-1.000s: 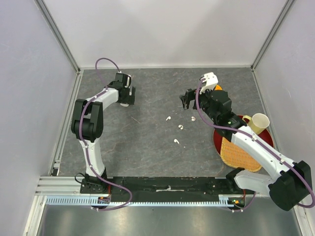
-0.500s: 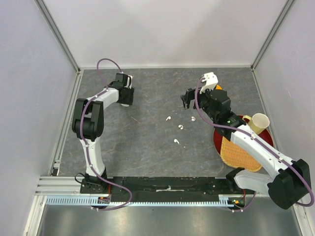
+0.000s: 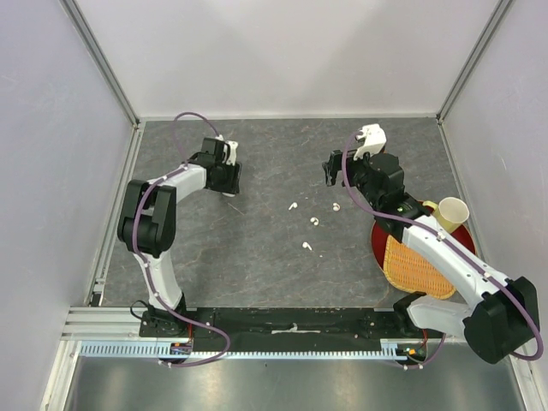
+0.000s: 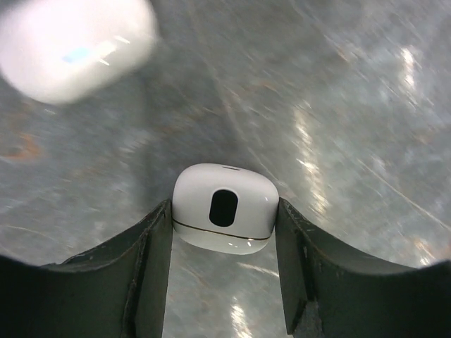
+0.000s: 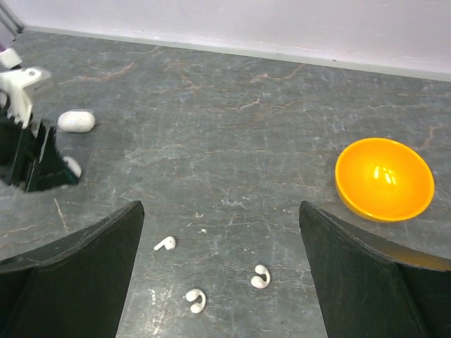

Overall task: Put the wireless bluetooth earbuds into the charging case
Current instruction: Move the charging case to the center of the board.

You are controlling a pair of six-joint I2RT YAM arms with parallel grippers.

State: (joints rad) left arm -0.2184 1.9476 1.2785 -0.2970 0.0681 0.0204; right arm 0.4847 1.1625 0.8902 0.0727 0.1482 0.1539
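My left gripper (image 4: 224,211) is shut on a white pill-shaped charging case (image 4: 224,208), a finger pressed against each side, its dark oval port facing the camera. A second white case (image 4: 74,46) lies blurred beyond it, and shows in the right wrist view as a case (image 5: 76,121) behind the left gripper (image 5: 35,165). Several tiny white earbuds (image 3: 292,206) (image 3: 314,222) (image 3: 306,247) lie loose mid-table. Three earbuds (image 5: 165,243) (image 5: 196,301) (image 5: 260,277) lie under my right gripper (image 5: 220,211), which hangs open above them, holding nothing. From above, the left gripper (image 3: 224,178) is at the back left and the right gripper (image 3: 330,171) at the back centre-right.
An orange bowl (image 5: 384,179) sits to the right of the earbuds. A red plate (image 3: 377,244) at the right carries a woven mat (image 3: 415,265) and a paper cup (image 3: 449,214). Grey walls enclose the table on three sides.
My left gripper has closed from open onto the charging case and shifted slightly rightward. The right gripper has drawn back a little and stays open.
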